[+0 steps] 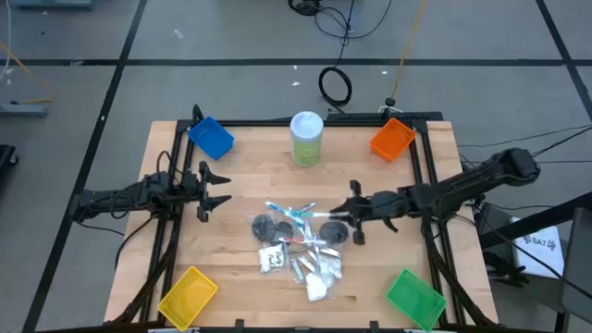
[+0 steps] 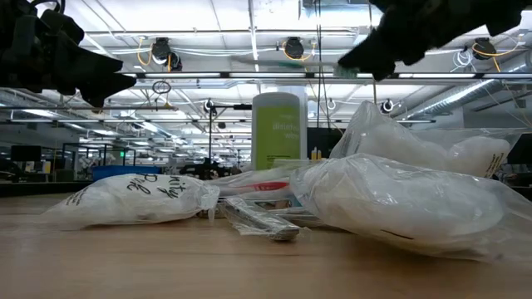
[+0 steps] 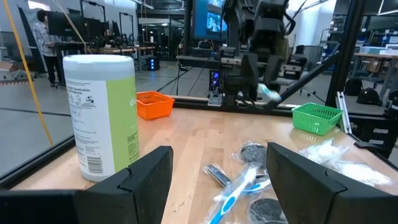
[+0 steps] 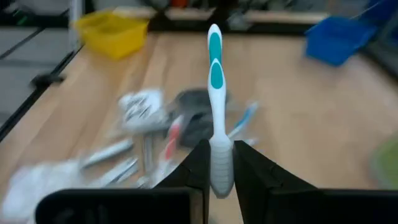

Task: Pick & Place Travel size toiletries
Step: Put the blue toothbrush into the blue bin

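The travel size toiletries (image 1: 296, 245) lie in a heap at the table's middle: dark discs, silver tubes, thin sticks and white packets (image 2: 133, 198). My right gripper (image 1: 344, 213) hovers over the heap's right side, shut on a white and teal toothbrush (image 4: 214, 87). The toothbrush also shows faintly in the low view (image 2: 283, 63), high above the table, and under the right gripper (image 3: 268, 93) in the left wrist view. My left gripper (image 1: 218, 191) waits open near the table's left edge, holding nothing. My right gripper pinches the toothbrush's thick white end (image 4: 219, 167) between its two fingers. The fingers come from the table's right side, slanting a little downward. The toothbrush sticks out ahead of the fingers, in line with them, lifted clear of the heap and the table.
A tall pale-green canister (image 1: 306, 139) stands at the far middle. Bins sit at the corners: blue (image 1: 211, 137) far left, orange (image 1: 392, 139) far right, yellow (image 1: 188, 296) near left, green (image 1: 414, 298) near right. Bare wood lies between heap and bins.
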Available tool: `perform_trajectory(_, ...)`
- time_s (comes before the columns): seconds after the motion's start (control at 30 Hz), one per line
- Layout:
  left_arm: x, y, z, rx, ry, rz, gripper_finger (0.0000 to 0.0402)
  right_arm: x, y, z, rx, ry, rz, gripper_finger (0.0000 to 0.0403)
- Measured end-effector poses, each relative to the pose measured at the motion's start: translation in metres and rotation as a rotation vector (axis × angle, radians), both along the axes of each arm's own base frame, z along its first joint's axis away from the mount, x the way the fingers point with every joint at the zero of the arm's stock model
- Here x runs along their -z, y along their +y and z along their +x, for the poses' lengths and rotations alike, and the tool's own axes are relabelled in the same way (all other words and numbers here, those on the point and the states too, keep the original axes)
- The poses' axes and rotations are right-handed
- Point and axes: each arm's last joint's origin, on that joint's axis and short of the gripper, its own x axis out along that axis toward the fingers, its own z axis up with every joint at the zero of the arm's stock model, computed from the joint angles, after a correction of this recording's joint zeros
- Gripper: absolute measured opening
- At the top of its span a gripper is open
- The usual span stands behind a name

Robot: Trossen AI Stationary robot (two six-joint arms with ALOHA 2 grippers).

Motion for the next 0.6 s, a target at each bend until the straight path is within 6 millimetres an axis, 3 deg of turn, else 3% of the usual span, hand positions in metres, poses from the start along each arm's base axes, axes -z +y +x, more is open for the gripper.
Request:
perform_trajectory(0.13, -0.003, 0.000, 0.000, 0.000, -0.034, 0.002, 0.0253, -0.004, -0.003, 0.001, 0.023, -0.156, -0.010, 0.0035)
perform_trajectory(0.3, -0.011, 0.000, -0.001, 0.001, -0.113, -0.008, 0.0253, 0.009, -0.012, 0.006, 0.057, -0.340, -0.034, 0.0035)
perform_trajectory(0.6, -0.018, 0.000, -0.002, -0.002, -0.189, 0.032, 0.0253, 0.023, -0.039, 0.038, 0.010, -0.476, -0.064, 0.0035)
